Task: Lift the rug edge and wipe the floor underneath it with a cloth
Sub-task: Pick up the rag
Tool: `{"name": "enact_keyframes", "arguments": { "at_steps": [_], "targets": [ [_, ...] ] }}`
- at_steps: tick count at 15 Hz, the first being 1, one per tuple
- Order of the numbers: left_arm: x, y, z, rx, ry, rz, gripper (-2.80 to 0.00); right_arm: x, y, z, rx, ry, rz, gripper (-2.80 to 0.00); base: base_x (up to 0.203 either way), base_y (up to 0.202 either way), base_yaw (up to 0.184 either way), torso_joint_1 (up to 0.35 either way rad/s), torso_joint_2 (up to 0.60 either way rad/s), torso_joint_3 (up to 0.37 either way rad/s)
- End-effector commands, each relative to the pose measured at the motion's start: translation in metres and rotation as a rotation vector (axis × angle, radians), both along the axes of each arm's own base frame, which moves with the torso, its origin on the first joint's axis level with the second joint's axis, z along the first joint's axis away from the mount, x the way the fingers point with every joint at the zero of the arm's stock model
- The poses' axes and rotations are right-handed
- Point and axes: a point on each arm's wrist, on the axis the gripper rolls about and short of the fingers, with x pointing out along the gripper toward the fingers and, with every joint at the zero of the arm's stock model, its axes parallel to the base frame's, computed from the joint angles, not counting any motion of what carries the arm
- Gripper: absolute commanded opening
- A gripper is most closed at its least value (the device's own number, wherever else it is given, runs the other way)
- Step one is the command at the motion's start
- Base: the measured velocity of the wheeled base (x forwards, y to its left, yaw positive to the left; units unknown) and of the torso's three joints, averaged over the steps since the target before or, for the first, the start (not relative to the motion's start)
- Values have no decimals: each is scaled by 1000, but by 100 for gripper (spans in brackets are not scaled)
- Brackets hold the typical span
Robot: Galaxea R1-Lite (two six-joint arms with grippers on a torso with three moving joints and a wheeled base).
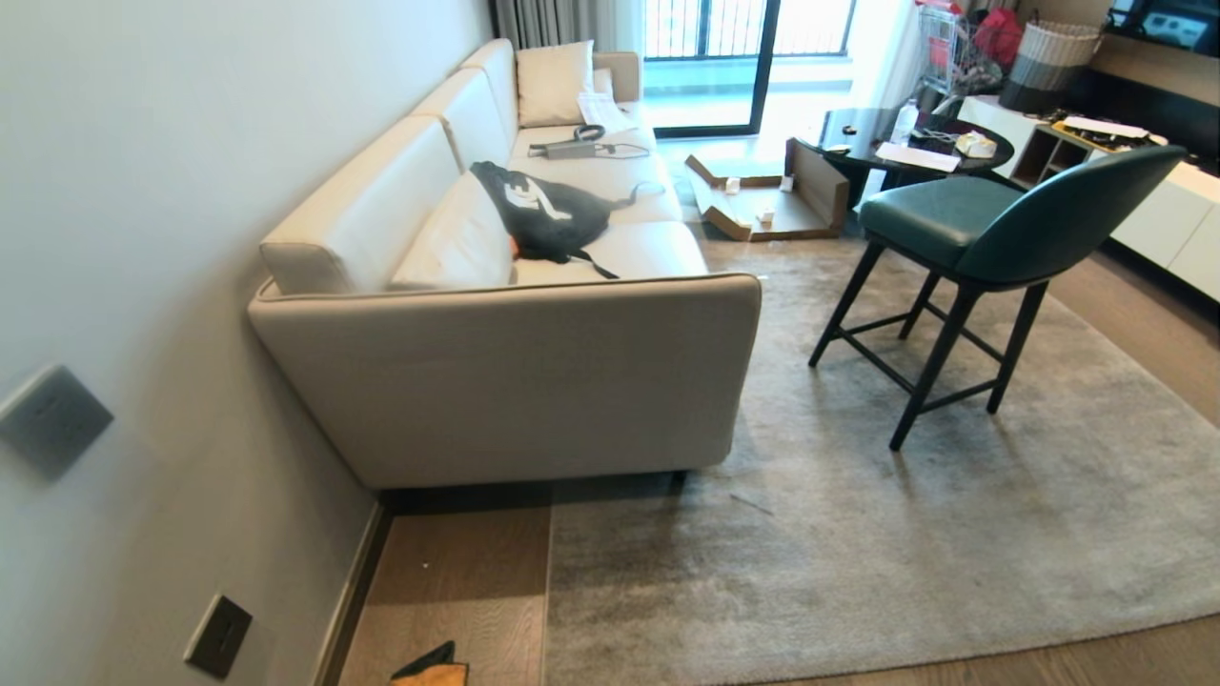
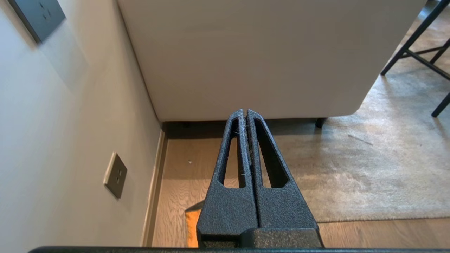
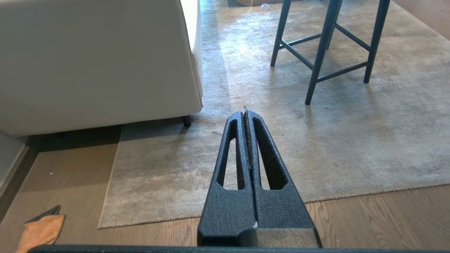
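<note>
Cloth (image 3: 40, 228) lies on the floor (image 3: 70, 168) beside the rug edge (image 3: 109, 182), near the sofa (image 1: 534, 372); left gripper (image 2: 245, 113) and right gripper (image 3: 245, 113) pinched closed, empty.

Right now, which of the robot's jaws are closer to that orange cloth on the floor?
Left. The left gripper hangs almost directly above the cloth; the right gripper is over the rug corner, with the cloth well off to its side.

Mottled grey rug edge (image 3: 105, 196), mustard-orange cloth (image 3: 40, 230)
</note>
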Motion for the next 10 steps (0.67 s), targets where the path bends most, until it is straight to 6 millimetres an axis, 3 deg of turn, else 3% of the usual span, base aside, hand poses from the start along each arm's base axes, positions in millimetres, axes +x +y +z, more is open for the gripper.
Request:
{"name": "enact_keyframes", "arguments": {
  "at_steps": [1, 10],
  "targets": [
    [0, 0, 0, 0, 0, 0, -280, 0, 0, 0, 0, 1, 0, -280, 0, 0, 0, -77, 456, 392],
    [0, 0, 0, 0, 0, 0, -280, 0, 0, 0, 0, 1, 0, -280, 0, 0, 0, -18, 427, 418]
  ]
}}
